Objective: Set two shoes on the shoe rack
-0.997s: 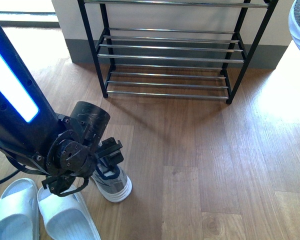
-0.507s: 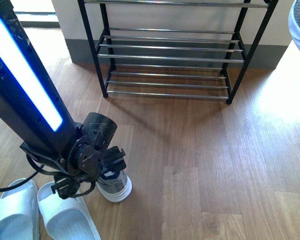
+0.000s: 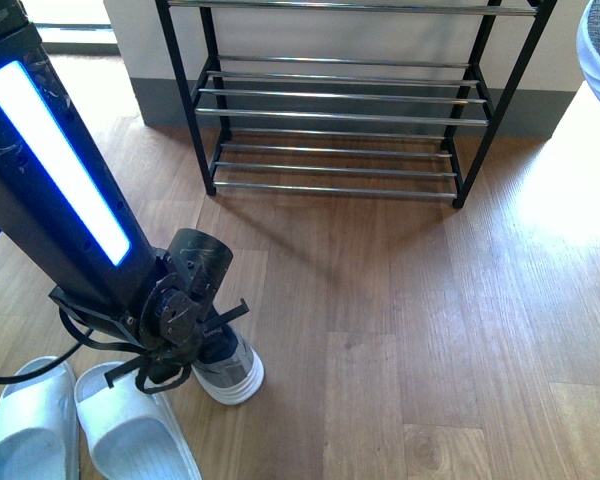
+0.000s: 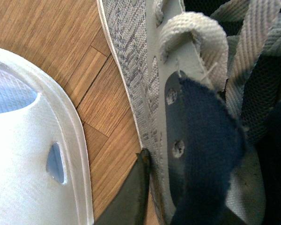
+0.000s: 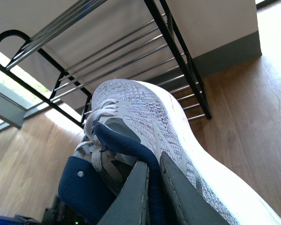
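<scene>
our right gripper (image 5: 153,163) pinching the held sneaker (image 5: 140,105) by its collar, we'd seat the left gripper (image 3: 218,333), closure unclear, deeper astride the floor sneaker (image 3: 236,373) at the rack's (image 3: 330,96) seven o'clock before lifting.

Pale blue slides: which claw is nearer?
Left. Left claw is at the grey sneaker beside the slides; right claw, outside the front view, clamps the other sneaker, no slides in its wrist view.

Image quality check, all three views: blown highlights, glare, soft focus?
Front view: the left arm's light strip is clipped white and sun washes out the floor at right. Left wrist view: the slide is near blown out; the floor sneaker shows sharp knit. Right wrist view: the right gripper's fingers look soft near the lens; the held sneaker is in focus.
</scene>
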You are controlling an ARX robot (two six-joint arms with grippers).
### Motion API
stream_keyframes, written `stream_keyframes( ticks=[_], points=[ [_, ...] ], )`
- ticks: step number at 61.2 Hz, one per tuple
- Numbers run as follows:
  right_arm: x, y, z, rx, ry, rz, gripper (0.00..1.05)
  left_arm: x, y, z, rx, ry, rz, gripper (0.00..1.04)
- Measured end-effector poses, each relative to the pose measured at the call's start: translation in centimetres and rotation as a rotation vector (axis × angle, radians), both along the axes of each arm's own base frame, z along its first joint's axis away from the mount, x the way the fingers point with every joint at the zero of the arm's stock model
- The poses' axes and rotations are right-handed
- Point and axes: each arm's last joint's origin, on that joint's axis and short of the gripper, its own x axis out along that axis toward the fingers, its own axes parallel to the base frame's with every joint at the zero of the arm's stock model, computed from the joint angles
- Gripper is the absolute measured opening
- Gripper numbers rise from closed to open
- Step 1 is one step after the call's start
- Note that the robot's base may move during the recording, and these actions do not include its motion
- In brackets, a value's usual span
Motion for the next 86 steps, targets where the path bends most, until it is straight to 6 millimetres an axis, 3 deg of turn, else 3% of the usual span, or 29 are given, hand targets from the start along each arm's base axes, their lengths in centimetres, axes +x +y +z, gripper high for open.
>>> stream_keyframes(
  ticks=[7,13,19,31,42,60,67,86],
  points=[
    [0.0,0.0,0.0,0.000,0.000,0.000,0.05,-0.9,0.4,0.8,0.075,-0.003,-0.052,0.02],
    [0.0,0.0,0.0,0.000,0.000,0.000,0.05,-1.2,0.6,3.4,0.136,-0.049,-0.112,0.02],
    [0.0,0.0,0.0,0.000,0.000,0.000,0.05,-1.2,0.7,6.9,0.182,-0.128,-0.151,0.02],
    [0.0,0.0,0.0,0.000,0.000,0.000,0.05,-2.4,1.3,16.0,0.246,-0.350,-0.189,0.02],
    [0.0,0.0,0.0,0.000,0.000,0.000,0.05,-6.5,2.9,23.3,0.309,-0.493,-0.162,0.02],
    [0.0,0.0,0.0,0.000,0.000,0.000,0.05,-14.2,5.6,32.4,0.394,-0.675,-0.101,0.02],
    [0.0,0.0,0.0,0.000,0.000,0.000,0.05,-15.3,6.0,33.9,0.398,-0.737,-0.075,0.02],
    [0.0,0.0,0.0,0.000,0.000,0.000,0.05,-15.4,5.9,33.8,0.395,-0.733,-0.095,0.02]
  ],
)
